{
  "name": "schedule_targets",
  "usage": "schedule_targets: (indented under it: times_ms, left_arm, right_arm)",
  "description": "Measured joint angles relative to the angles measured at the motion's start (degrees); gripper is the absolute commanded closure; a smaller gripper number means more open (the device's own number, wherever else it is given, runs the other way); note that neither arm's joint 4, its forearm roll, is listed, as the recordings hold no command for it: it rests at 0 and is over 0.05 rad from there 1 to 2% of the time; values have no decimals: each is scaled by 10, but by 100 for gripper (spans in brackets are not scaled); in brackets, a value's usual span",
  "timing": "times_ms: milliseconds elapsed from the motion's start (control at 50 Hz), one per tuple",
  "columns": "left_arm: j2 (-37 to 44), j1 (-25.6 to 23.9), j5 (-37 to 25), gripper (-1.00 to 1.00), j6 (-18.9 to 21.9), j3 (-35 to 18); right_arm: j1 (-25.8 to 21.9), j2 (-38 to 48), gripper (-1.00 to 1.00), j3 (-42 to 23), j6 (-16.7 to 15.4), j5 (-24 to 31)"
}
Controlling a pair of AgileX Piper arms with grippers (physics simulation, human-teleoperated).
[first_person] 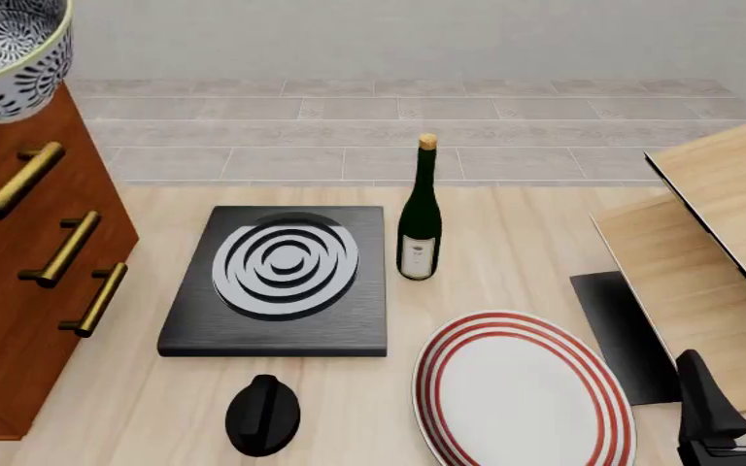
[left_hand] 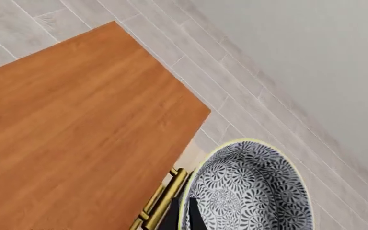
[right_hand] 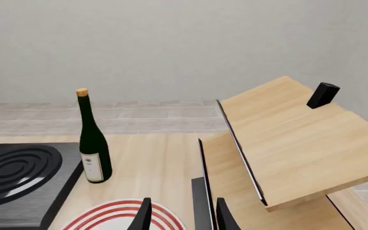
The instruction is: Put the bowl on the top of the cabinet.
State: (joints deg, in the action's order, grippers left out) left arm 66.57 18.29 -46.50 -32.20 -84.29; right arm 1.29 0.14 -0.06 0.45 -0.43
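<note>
bowl: pinched at its rim by left pincer, carried high to clear cabinet top
right pincer: spread, idle

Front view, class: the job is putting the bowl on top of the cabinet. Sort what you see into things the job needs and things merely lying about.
Needed for the job:
- bowl, at the cabinet's top
- cabinet
- left pincer, at the bowl

Lying about:
- wine bottle
- red-ringed plate
- black burner
- black knob
- pale wooden boards
</note>
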Motion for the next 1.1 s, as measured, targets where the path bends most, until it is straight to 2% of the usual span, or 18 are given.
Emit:
schedule_targets:
  times_ms: [600, 1100]
  left_arm:
    - [14, 109, -45, 100, -35, -60]
    - [36, 193, -87, 100, -46, -97]
  right_arm:
    - [-2, 0, -100, 0, -2, 0]
    - [-3, 0, -100, 0, -4, 1]
